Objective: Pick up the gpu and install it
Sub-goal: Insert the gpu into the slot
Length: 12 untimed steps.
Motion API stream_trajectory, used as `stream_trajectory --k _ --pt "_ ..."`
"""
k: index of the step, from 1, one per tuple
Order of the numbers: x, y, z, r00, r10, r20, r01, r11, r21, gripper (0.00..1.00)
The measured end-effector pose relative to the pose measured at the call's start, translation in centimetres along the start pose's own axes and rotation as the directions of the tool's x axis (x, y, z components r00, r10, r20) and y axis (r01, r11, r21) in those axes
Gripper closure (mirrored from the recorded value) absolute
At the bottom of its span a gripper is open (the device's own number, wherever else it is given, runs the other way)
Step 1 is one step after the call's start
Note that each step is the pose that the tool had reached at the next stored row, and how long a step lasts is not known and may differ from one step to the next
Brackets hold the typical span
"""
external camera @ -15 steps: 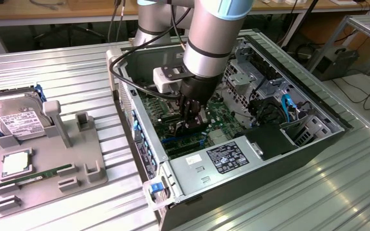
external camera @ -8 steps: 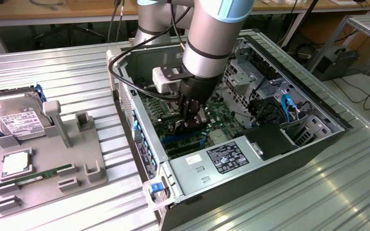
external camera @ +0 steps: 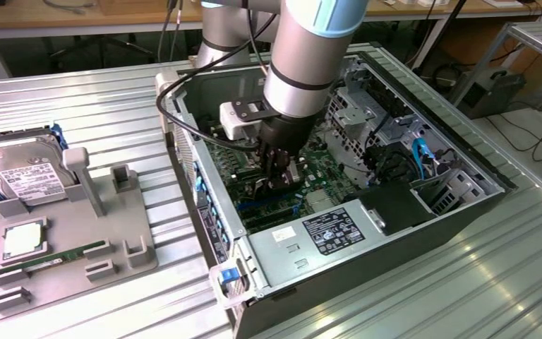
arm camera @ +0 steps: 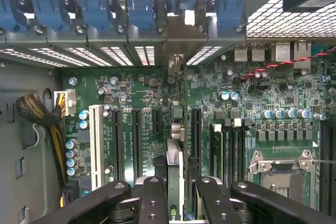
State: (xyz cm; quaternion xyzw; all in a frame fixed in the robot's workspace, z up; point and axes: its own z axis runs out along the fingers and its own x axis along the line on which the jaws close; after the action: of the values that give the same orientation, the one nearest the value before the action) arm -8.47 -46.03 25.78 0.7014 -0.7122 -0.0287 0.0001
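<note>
The gpu point(arm camera: 175, 169) stands on edge over the motherboard point(arm camera: 152, 103) at lower centre of the wrist view, clamped between the gripper point(arm camera: 176, 195) fingers; in the exterior view the gripper point(external camera: 276, 166) reaches into the case point(external camera: 459, 152) at frame centre; a hard drive point(external camera: 31, 173) sits at left.

Bright, even light; glare streaks the ribbed metal table point(external camera: 422, 282); wrist view sharp, its upper edge overexposed
</note>
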Motion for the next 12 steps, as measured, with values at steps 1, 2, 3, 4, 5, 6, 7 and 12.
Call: stream_trajectory --k 1,2,3,4,5,6,7,12 --pt "0.0 0.02 0.1 1.0 0.0 0.0003 0.0 1.0 0.0001 0.74" --pt "0.01 0.03 0.16 1.0 0.0 0.0001 0.0 1.0 0.0 0.74" --pt "0.01 0.03 0.26 1.0 0.0 -0.0005 0.0 1.0 -0.0002 0.74" --pt "0.02 0.03 0.31 1.0 0.0 -0.0007 0.0 1.0 -0.0003 0.74" --pt "0.02 0.03 0.36 1.0 0.0 -0.0007 0.0 1.0 -0.0003 0.74" --pt "0.02 0.03 0.41 1.0 0.0 -0.0003 0.0 1.0 -0.0002 0.74" --pt "0.02 0.02 0.48 1.0 0.0 0.0 0.0 1.0 0.0001 0.74" --pt "-0.03 0.03 0.54 1.0 0.0 0.0011 0.0 1.0 0.0003 0.73"
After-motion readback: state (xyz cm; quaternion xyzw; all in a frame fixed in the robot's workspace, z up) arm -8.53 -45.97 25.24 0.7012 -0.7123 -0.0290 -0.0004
